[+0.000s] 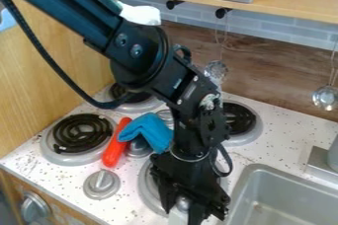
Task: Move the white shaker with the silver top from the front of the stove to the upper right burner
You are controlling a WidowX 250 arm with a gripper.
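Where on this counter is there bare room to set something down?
The widest bare patch is the white counter between the right rear burner and the sink. Crowded: beside the left front burner, where the orange object and blue cloth lie, and around the gripper.

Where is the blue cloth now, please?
In the camera view, the blue cloth sits left of centre, between the orange-red object and the black arm.

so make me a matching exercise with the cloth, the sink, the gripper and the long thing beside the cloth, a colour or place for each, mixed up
Column 1
1. cloth
2. sink
3. gripper
4. long thing

Column 2
A. over the front right burner
B. orange-red
C. at the lower right
D. blue

Pairs: 1-D, 2-C, 3-A, 4-B
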